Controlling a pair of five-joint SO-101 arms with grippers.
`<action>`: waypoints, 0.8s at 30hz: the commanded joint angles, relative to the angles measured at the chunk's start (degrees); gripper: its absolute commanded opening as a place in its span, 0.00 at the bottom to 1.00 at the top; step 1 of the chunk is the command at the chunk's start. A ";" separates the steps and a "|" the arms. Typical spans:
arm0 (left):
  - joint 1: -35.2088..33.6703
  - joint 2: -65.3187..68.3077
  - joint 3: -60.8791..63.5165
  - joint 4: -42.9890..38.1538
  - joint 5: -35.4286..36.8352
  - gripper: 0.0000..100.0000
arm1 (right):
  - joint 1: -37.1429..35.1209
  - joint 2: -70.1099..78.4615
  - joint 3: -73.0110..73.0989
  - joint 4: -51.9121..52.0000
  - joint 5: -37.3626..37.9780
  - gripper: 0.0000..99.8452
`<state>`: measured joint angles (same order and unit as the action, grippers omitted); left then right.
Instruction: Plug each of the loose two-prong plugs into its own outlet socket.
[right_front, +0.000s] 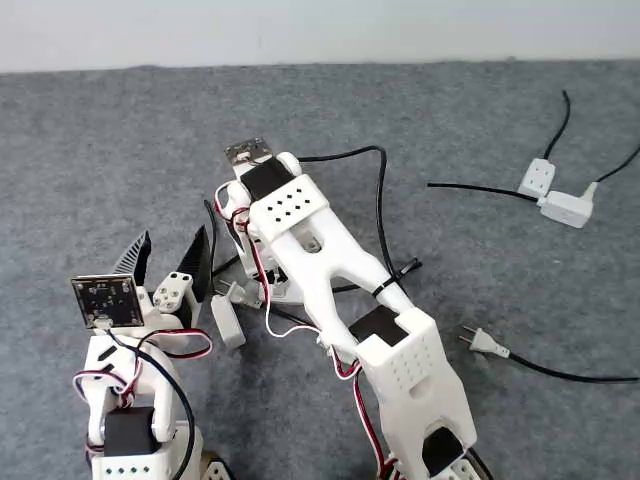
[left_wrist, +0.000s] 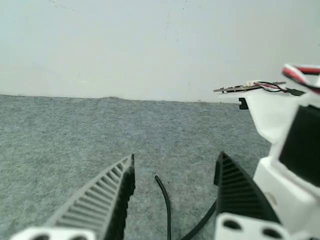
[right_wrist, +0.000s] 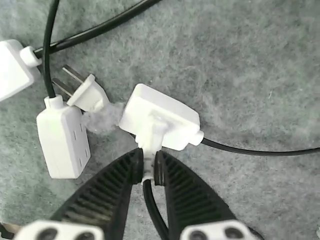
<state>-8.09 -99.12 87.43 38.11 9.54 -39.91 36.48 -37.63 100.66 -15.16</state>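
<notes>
My right gripper (right_wrist: 147, 162) is shut on the neck of a white two-prong plug (right_wrist: 148, 142) that sits against a white outlet socket (right_wrist: 160, 117); its black cord runs back between the fingers. Beside it lie a second white socket (right_wrist: 62, 142) and a loose plug (right_wrist: 85, 92) with bare prongs. In the high view the right arm (right_front: 300, 230) covers this spot. My left gripper (right_front: 167, 262) stands open just left of it, with a black cable (left_wrist: 165, 205) on the carpet between its fingers. Another loose plug (right_front: 485, 343) lies to the right.
A third white socket (right_wrist: 12, 67) lies at the edge of the right wrist view. At the far right of the grey carpet, a socket (right_front: 537, 177) and a white plug block (right_front: 567, 208) lie joined. Black cables (right_front: 380, 215) loop around the right arm.
</notes>
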 joint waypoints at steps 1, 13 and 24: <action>0.35 -0.62 -0.57 -1.85 -0.70 0.26 | 0.84 -3.21 -0.09 0.92 1.05 0.01; 0.00 -0.62 -0.57 -1.85 -0.62 0.26 | 1.27 -0.40 -0.09 0.48 1.14 0.01; 0.00 -0.62 -0.57 -1.76 -0.70 0.26 | 1.27 8.66 -0.26 -4.44 1.14 0.01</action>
<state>-8.09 -99.12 87.43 38.11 9.54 -39.30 42.02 -38.77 97.85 -14.99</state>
